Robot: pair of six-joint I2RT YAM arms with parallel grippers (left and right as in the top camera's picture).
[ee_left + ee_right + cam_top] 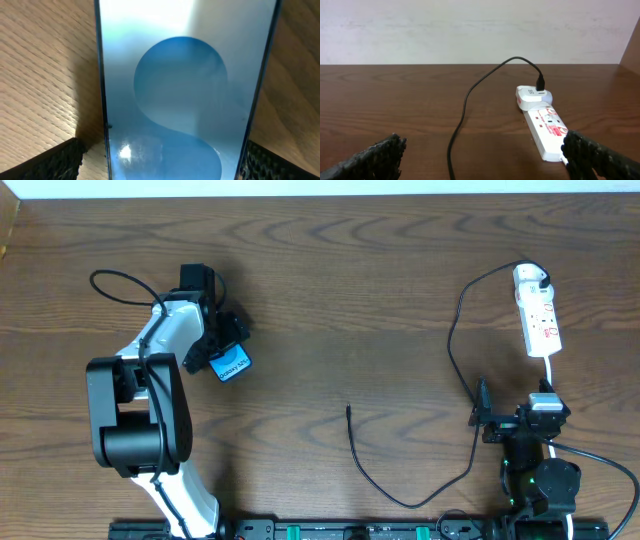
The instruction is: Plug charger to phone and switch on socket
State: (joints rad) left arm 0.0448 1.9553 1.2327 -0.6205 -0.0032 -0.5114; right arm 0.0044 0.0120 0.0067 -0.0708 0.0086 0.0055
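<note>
Probably step 1, securing the phone at the left of the worktop: the left hand straddles it, wide open, no grip evident. The right hand hangs wide open and empty near the socket. The next move calls for fetching the charger by its loose tip.

Left arm: white shell links, bulky black joint housings, thin black cable looped alongside. Right arm: compact, black, small green lights. Left tool, right tool: black fingers, cross-hatched texture.
</note>
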